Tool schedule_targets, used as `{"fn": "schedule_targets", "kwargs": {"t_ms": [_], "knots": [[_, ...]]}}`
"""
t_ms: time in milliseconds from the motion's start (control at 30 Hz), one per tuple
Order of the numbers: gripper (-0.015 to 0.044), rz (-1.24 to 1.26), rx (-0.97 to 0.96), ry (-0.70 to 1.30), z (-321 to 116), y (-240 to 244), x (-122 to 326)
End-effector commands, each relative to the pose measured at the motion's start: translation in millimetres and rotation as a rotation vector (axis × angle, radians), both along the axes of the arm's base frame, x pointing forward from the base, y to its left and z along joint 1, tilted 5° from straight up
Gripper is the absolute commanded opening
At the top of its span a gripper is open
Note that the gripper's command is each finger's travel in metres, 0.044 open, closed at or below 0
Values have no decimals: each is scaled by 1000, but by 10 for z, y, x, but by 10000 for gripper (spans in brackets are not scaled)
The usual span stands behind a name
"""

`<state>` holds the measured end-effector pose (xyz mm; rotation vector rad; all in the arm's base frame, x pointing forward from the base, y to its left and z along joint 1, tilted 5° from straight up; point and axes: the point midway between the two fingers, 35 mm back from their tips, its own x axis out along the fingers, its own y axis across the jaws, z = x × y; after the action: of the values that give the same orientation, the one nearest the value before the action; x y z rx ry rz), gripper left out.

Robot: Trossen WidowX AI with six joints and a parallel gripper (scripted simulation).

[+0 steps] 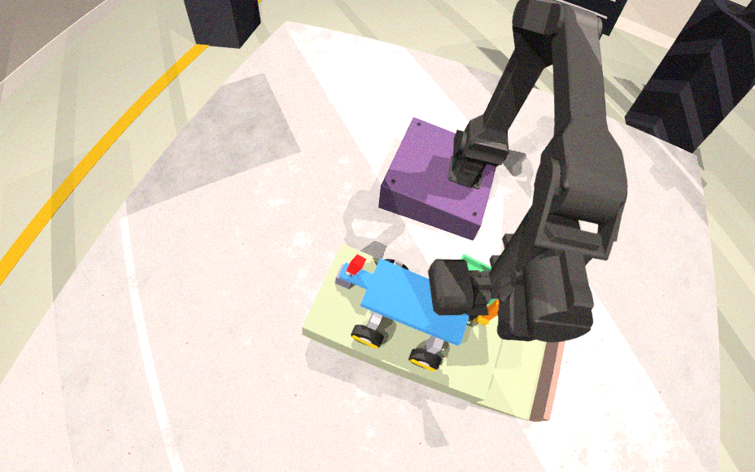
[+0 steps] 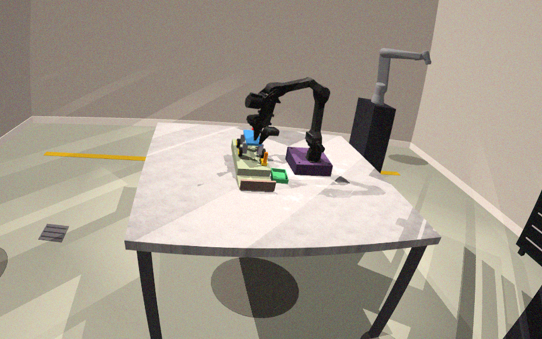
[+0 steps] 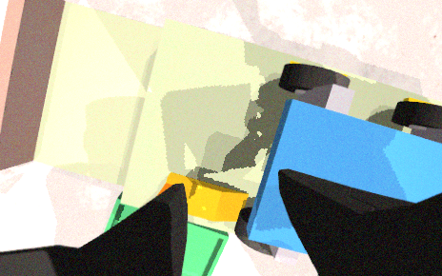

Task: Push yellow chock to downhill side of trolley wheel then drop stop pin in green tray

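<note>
The blue trolley stands on the pale green ramp. The yellow chock stands at the downhill side of the tray-side lower wheel; its end looks close against the tyre, but contact is unclear. The red-headed stop pin stands at the trolley's uphill end. The green tray lies beside the ramp. My gripper is open and empty above the chock and the trolley's lower end.
A brown end board closes the ramp's lower end. The purple base block carries the arm behind the tray. The trolley's raised deck lies directly beneath one finger in the wrist view.
</note>
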<state>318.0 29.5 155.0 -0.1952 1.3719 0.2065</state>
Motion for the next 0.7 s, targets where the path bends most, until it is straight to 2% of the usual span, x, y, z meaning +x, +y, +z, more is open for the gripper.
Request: {"fn": "schedule_targets", "kwargs": {"t_ms": [0, 667], "knots": [[190, 128, -60, -2, 43, -191, 10], [190, 828, -318, 158, 144, -1224, -159]]}}
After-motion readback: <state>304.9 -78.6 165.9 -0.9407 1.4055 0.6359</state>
